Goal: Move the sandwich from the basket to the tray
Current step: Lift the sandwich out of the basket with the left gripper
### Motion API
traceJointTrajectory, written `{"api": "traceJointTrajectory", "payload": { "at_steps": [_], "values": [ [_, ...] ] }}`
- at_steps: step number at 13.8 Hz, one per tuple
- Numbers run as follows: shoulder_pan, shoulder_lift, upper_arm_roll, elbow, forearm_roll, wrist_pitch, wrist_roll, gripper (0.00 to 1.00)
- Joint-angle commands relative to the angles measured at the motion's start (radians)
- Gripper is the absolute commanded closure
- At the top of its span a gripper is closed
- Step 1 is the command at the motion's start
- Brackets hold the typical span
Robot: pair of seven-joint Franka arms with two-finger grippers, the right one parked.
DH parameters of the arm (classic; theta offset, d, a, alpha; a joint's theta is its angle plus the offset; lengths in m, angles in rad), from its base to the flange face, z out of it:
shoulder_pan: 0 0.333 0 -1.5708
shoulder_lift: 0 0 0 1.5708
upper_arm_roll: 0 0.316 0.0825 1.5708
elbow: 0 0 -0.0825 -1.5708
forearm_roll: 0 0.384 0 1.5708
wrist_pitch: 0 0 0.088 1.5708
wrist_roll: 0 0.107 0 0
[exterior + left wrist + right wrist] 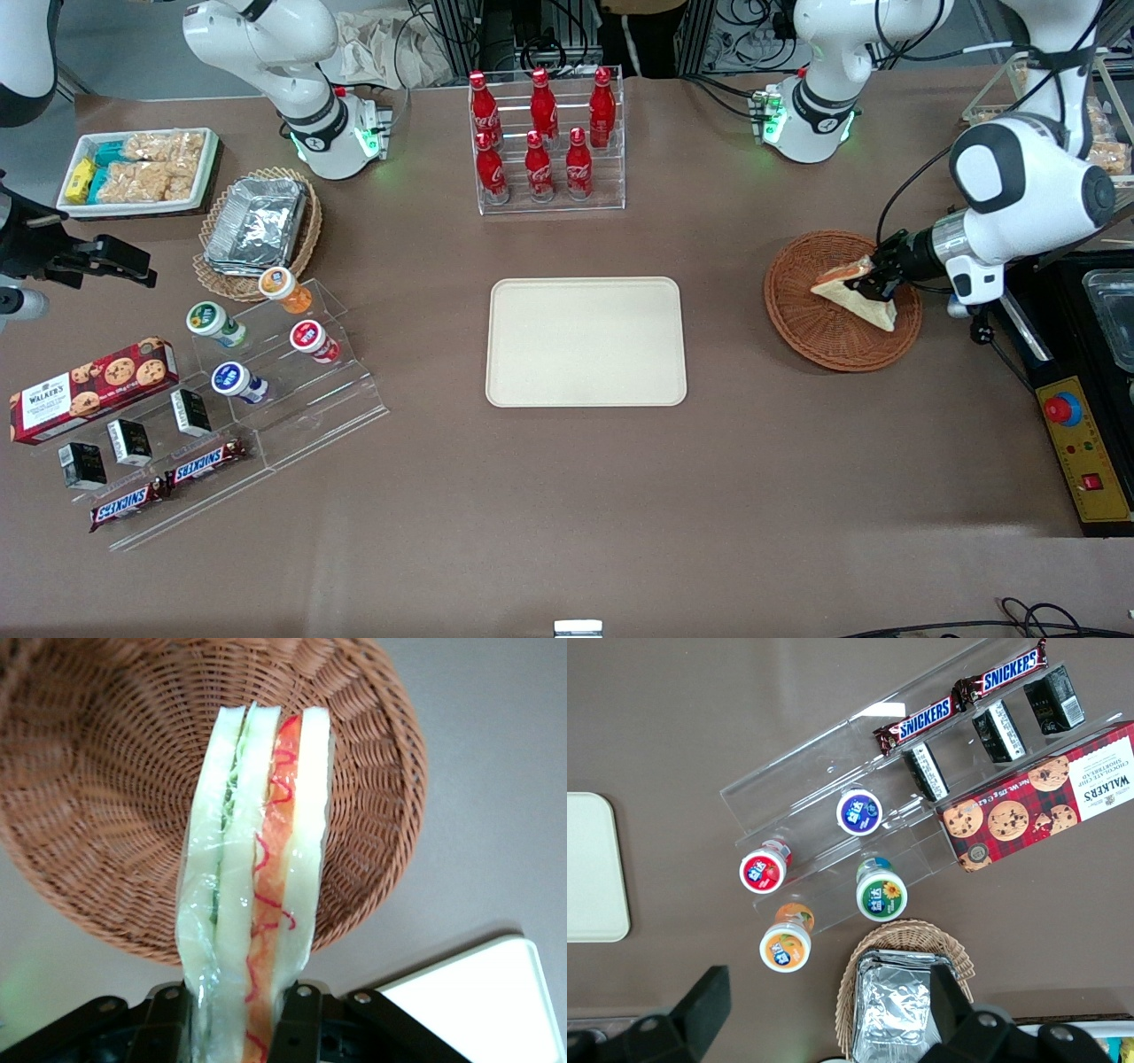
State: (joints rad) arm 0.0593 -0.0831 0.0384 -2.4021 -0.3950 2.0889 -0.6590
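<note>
Left wrist view: the gripper (pixel 237 1014) is clenched on the sandwich (pixel 252 859), both fingers (pixel 301 1028) pressed to its bread faces. The wedge is held over the basket (pixel 819 332), near the working arm's end of the brown table (pixel 567 496). The tray (pixel 586 342) lies bare mid-table.

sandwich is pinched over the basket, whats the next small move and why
Probably lift it a little higher before heading sideways. The pincer is shut on the sandwich, which hangs over the basket, its lower corner low over the weave. The tray lies bare mid-table.
</note>
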Motion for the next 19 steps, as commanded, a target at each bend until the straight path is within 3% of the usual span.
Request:
{"api": "traceJointTrajectory", "payload": {
  "at_steps": [1,5,12,19],
  "values": [
    [0.004,-0.033,-0.005,0.102,0.056,-0.136,-0.011,0.68],
    [0.004,-0.018,-0.005,0.338,0.160,-0.367,-0.002,0.68],
    [-0.023,0.040,-0.071,0.603,0.229,-0.546,0.090,0.68],
    [-0.024,0.143,-0.285,0.695,0.229,-0.540,0.128,0.67]
  ]
}}
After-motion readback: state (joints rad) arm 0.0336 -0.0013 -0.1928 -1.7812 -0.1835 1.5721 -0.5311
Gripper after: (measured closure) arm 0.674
